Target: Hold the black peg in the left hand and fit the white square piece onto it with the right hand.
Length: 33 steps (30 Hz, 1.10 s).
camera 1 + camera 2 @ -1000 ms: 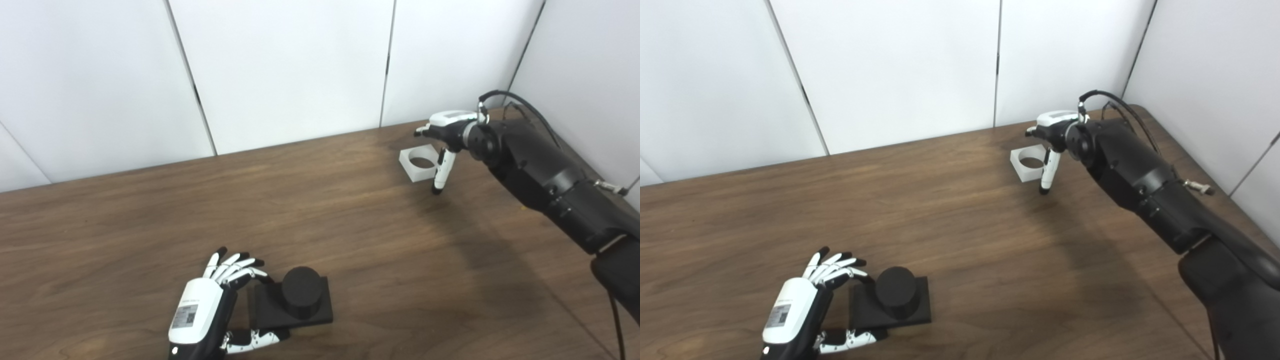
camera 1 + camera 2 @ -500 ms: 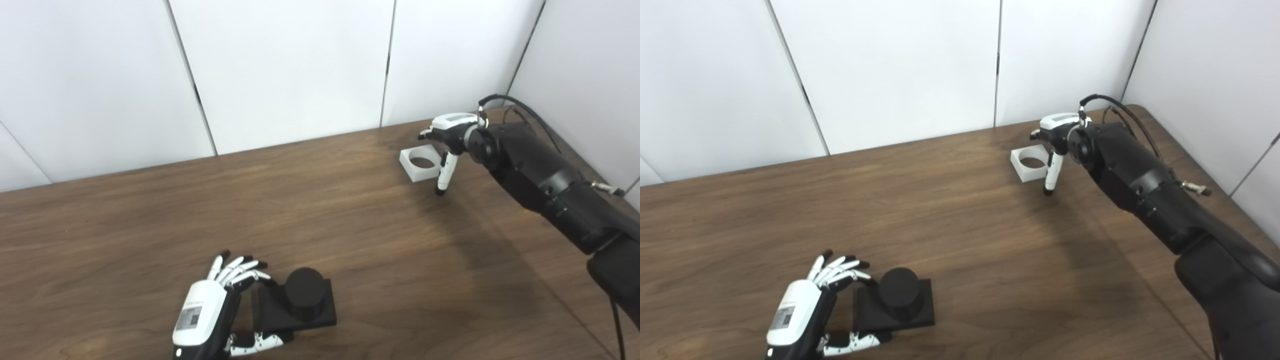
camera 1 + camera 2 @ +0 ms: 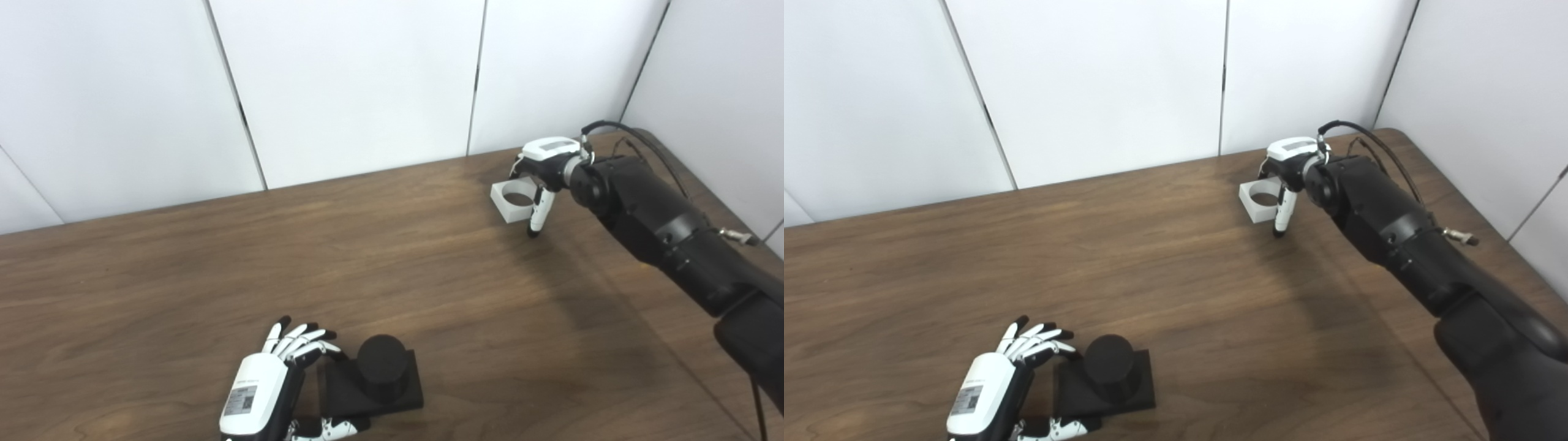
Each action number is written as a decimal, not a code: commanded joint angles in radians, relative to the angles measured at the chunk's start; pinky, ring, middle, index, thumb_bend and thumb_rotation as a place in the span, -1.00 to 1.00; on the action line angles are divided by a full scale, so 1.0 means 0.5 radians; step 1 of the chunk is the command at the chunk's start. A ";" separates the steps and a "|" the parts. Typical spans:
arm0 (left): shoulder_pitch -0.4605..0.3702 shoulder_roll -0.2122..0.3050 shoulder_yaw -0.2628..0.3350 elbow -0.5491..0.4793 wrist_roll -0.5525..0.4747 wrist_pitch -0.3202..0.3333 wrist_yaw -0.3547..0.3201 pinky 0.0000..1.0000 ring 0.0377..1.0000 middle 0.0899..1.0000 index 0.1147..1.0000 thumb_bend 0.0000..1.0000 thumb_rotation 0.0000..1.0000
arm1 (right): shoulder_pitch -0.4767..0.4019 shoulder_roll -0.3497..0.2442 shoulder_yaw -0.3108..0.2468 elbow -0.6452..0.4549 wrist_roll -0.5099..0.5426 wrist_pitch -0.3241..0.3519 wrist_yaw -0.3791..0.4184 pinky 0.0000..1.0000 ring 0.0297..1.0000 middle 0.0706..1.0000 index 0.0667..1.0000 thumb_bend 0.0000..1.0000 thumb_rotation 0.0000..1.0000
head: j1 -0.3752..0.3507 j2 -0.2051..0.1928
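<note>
The black peg [image 3: 383, 366], a short cylinder on a flat square base, lies on the table near the front edge. My left hand [image 3: 260, 392] is at the base's left side. Its fingers [image 3: 300, 340] touch the far left corner and its thumb [image 3: 327, 427] lies along the front edge, pinching the base. The white square piece [image 3: 507, 208], with a round hole, lies flat at the far right. My right hand [image 3: 547, 160] hovers over its right side, open. The thumb [image 3: 535, 215] points down to the table just right of the piece, and the fingers reach over its far edge.
The brown wooden table [image 3: 245, 263] is backed by white wall panels [image 3: 355, 86] on the far and right sides. My right forearm [image 3: 661, 226] stretches along the table's right part.
The left hand and the black peg have slid together a little to the right and toward me. The right hand has shifted slightly left over the white piece, which has stayed put.
</note>
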 commanded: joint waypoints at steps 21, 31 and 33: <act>-0.039 0.016 -0.018 0.107 -0.038 -0.145 0.072 1.00 0.74 0.55 -0.16 0.01 -0.90 | -0.018 0.005 -0.057 0.019 0.016 -0.159 -0.180 0.85 0.86 0.75 -0.06 0.11 -0.71 | 0.036 0.007; 0.005 -0.022 -0.003 -0.045 -0.021 0.047 -0.099 1.00 0.78 0.59 -0.16 0.02 -0.91 | 0.013 -0.011 -0.073 0.035 0.004 -0.243 -0.287 0.70 0.78 0.60 -0.10 0.05 -0.74 | 0.038 0.009; 0.001 -0.021 -0.004 -0.028 -0.036 0.029 -0.077 1.00 0.78 0.58 -0.16 0.02 -0.91 | 0.016 -0.012 -0.077 0.033 0.006 -0.245 -0.288 0.70 0.77 0.59 -0.10 0.05 -0.74 | 0.034 0.011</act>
